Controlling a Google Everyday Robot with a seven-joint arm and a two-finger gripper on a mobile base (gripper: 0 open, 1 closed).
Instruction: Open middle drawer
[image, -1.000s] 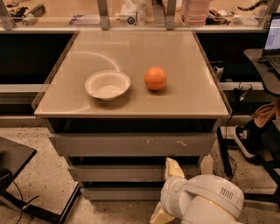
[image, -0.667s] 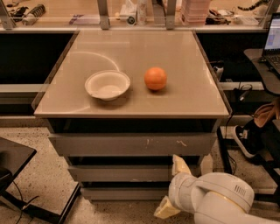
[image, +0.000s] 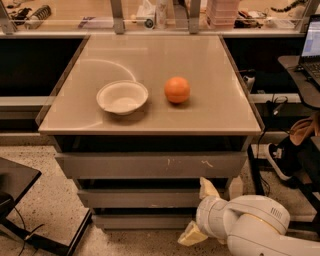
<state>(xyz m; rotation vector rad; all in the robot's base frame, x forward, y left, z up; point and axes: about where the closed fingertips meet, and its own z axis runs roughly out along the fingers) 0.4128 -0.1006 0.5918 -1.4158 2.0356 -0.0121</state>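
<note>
The middle drawer (image: 140, 198) is the plain grey front, second of three stacked under the tan tabletop (image: 210, 105), and it looks closed. Above it is the taller front with white scuff marks (image: 150, 165); below it is the lowest, narrower front (image: 140, 220). My gripper (image: 200, 211) is open at the lower right, in front of the right end of the drawer stack. Its upper tan finger (image: 208, 189) is at the gap above the middle drawer. Its lower finger (image: 192, 234) is below the lowest front. The white arm (image: 255, 225) hides the stack's right corner.
A white bowl (image: 122, 97) and an orange (image: 177, 89) sit on the tabletop. A dark stand (image: 15, 185) is at the lower left on the speckled floor. A person's shoe (image: 278, 160) and a laptop table (image: 305, 65) are to the right.
My gripper and arm have shifted slightly to the right and down, closer to the drawer fronts. The drawers, bowl and orange have not moved.
</note>
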